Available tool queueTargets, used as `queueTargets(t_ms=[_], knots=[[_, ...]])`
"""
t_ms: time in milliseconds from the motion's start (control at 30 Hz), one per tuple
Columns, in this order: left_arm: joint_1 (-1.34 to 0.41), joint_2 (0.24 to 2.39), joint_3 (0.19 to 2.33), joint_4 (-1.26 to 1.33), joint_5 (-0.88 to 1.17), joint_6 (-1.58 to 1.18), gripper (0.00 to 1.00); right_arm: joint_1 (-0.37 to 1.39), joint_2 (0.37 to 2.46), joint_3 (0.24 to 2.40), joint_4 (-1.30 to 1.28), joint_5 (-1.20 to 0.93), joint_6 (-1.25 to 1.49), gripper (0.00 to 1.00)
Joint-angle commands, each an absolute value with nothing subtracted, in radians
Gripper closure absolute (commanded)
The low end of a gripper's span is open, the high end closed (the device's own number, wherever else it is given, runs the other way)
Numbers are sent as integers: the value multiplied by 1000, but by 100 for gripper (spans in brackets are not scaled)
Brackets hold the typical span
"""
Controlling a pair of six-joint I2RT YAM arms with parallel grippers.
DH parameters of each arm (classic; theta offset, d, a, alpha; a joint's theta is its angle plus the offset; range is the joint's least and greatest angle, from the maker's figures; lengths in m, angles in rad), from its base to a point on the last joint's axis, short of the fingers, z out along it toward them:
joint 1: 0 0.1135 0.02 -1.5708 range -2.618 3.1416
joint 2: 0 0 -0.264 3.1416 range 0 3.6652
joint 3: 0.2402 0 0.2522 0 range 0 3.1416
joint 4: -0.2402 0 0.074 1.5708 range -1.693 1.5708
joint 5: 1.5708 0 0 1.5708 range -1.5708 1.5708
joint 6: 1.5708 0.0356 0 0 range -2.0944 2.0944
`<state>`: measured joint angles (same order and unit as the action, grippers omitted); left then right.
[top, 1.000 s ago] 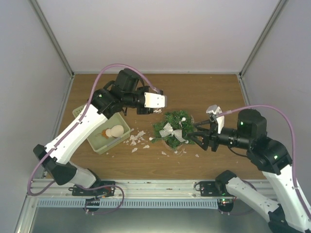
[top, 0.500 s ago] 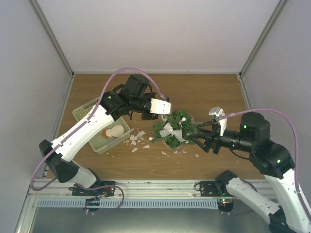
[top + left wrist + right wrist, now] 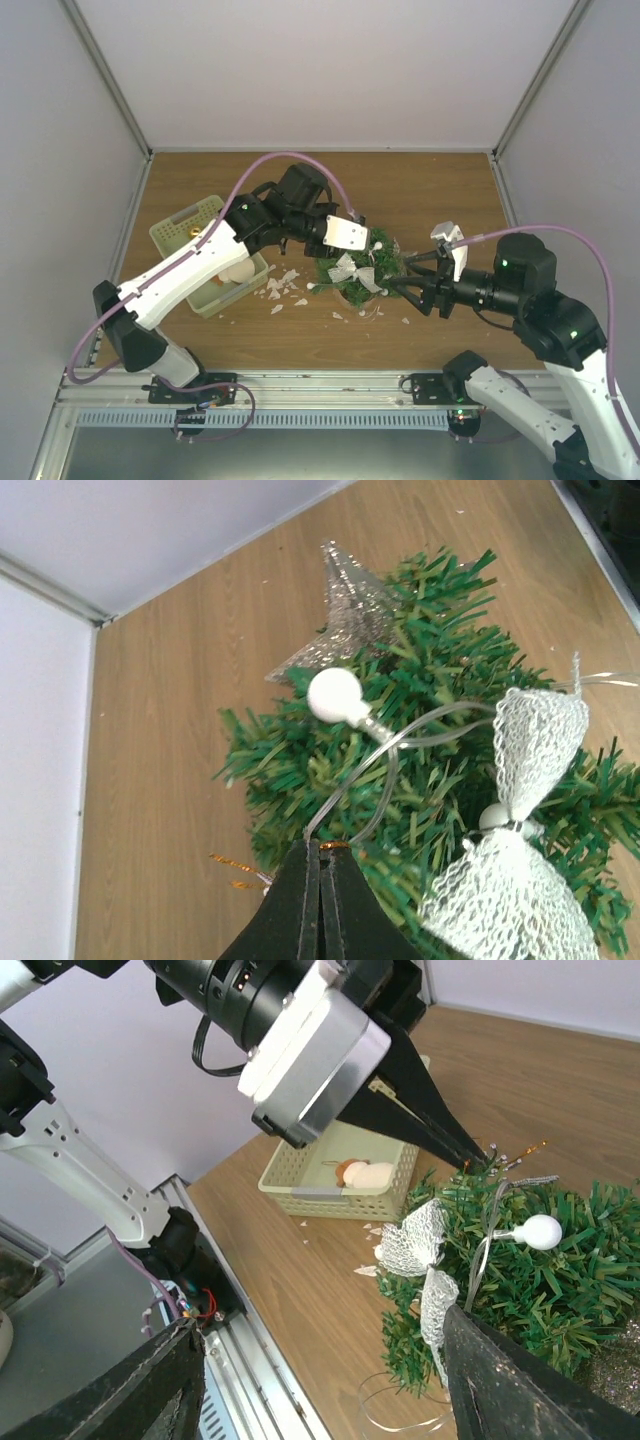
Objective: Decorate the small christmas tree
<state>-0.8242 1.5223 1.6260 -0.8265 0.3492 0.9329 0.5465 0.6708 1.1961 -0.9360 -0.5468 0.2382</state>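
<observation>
The small christmas tree stands mid-table, dark green, with a silver mesh bow, a white bead on clear wire and a silver star. My left gripper hovers over the tree's top, its tips shut on a thin gold thread; whatever hangs from the thread is hidden. The thread ends also show in the right wrist view. My right gripper is at the tree's right side, open, one finger against the branches. Nothing sits between its jaws.
A pale green tray stands left of the tree and holds a cream egg-shaped ornament. White flakes lie scattered between tray and tree. A loop of clear wire rests on the table at the tree's foot.
My left arm has moved slightly right and down near the tree top, still shut. The right gripper has hardly moved.
</observation>
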Motion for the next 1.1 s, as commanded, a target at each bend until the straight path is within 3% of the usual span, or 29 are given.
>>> queueTargets(t_ms=[0,1067], knots=[[-855,1545,1645,-788,338,934,100,555,662,1187,-938,-537,242,34],[-940,1544,1631,-853,217,918,95,555,661,1180,-932,-531,235,29]])
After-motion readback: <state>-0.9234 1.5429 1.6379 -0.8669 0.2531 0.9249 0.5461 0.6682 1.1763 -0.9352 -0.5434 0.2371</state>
